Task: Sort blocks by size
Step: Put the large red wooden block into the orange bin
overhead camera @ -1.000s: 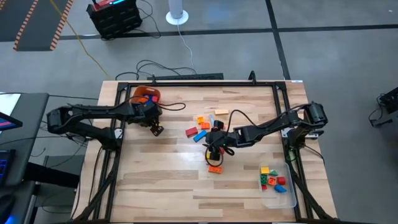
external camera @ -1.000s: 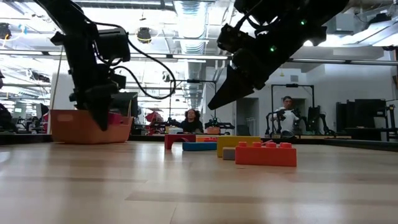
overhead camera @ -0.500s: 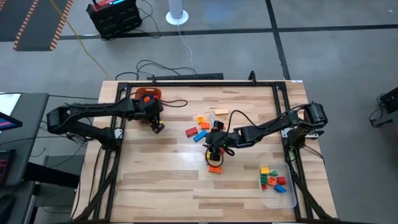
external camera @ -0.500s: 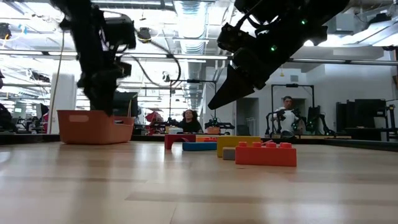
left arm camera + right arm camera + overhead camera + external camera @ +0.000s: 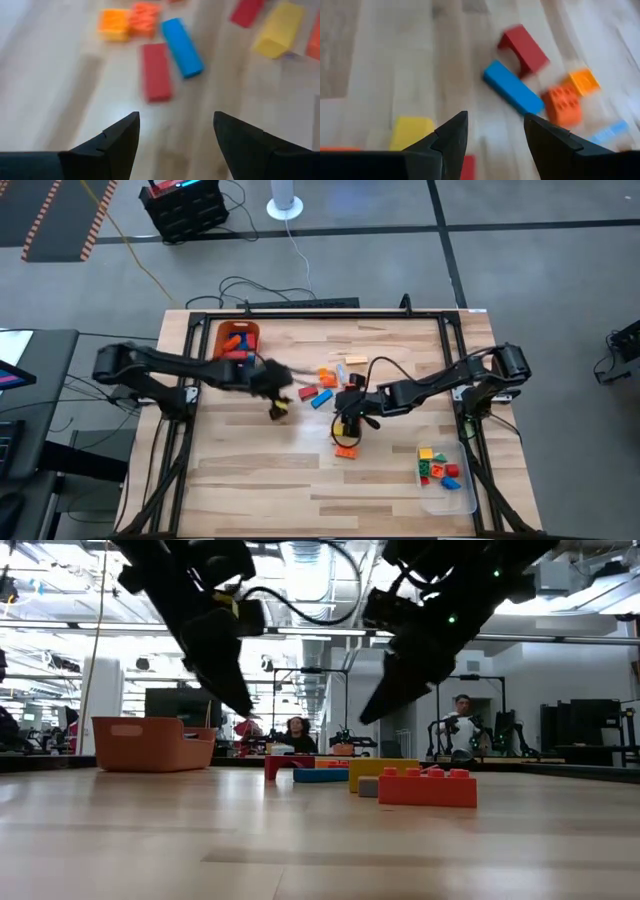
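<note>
High view: my left gripper (image 5: 278, 409), fingers spread and empty, has swung from the orange bin (image 5: 236, 340) at the table's ten o'clock toward the centre. The loose blocks (image 5: 318, 391) lie just at its two o'clock. My right gripper (image 5: 343, 423), also spread and empty, still hangs over them, so I judge another pick is next

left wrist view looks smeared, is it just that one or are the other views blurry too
Left wrist view: red block and blue block streak with motion blur. High view: the left gripper is smeared, the right gripper crisp. Right wrist view: mild blur on the far blocks. Low view: orange brick sharp.
</note>
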### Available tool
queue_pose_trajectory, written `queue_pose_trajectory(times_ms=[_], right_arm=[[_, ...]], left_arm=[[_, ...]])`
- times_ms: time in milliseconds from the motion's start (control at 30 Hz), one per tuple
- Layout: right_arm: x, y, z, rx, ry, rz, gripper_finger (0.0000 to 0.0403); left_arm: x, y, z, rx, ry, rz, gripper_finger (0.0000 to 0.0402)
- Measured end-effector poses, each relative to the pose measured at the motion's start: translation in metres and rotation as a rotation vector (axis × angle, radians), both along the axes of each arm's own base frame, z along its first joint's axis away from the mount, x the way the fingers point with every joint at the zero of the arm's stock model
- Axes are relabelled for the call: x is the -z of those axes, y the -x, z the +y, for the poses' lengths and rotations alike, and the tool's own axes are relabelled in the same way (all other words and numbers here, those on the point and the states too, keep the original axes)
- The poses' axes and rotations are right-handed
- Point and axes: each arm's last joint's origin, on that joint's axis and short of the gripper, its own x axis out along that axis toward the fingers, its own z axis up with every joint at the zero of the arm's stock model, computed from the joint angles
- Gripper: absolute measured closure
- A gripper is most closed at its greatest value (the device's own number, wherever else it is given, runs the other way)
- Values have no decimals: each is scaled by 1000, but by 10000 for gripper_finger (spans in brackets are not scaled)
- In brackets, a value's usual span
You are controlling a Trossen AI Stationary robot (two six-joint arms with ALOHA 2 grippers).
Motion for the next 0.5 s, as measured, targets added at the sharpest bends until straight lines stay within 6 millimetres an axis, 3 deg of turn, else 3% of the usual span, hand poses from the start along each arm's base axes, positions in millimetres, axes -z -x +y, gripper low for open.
queue_pose_trajectory(times_ms=[200,333,500], right_arm=[[-13,22,-12,117,-46,59,180],[-11,30,-14,135,-32,54,180],[-9,35,-15,147,-40,36,180]], left_arm=[[29,-32,-18,87,-64,-8,153],[38,-45,-14,29,-181,36,153],[49,-57,-7,9,-197,34,153]])
